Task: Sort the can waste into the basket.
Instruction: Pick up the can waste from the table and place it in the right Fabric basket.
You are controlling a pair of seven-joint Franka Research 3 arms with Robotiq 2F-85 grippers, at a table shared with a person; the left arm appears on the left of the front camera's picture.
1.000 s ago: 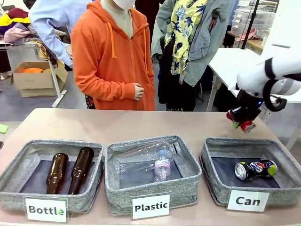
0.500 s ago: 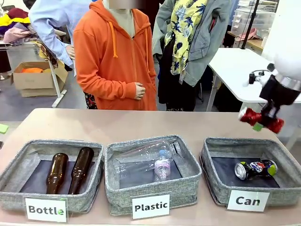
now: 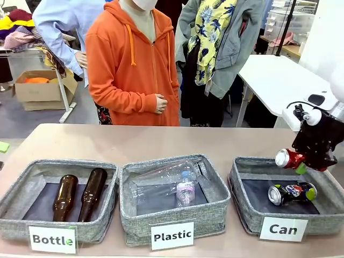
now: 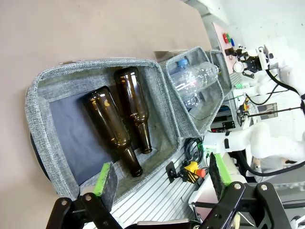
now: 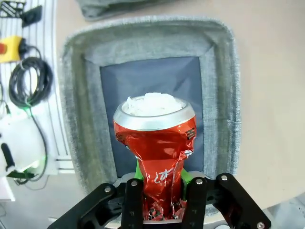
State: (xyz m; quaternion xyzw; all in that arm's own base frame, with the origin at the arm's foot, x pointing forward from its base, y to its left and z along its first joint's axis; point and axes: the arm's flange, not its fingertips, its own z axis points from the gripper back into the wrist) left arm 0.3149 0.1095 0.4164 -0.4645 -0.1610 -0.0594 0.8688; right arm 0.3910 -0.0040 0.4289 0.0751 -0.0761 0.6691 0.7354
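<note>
My right gripper (image 5: 161, 191) squeezes the crushed shiny red can (image 5: 156, 143) above the far edge of the grey woven Can basket (image 3: 244, 209), where the dark can (image 3: 293, 193) lies; my left gripper (image 4: 162, 176) is wide open.

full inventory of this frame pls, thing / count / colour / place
Baskets: 3, grey fabric, front row; labelled Bottle, Plastic, Can.
Glass bottles: 2, brown, lying in Bottle basket.
Plastic bottles: 2, clear, in Plastic basket.
Dark can: 1, part green, lying in Can basket.
Red can: 1, crushed, held above Can basket.
Table: 1, tan.
People: 3, far side.
Right gripper: shut on red can.
Left gripper: open, beside Bottle basket.
</note>
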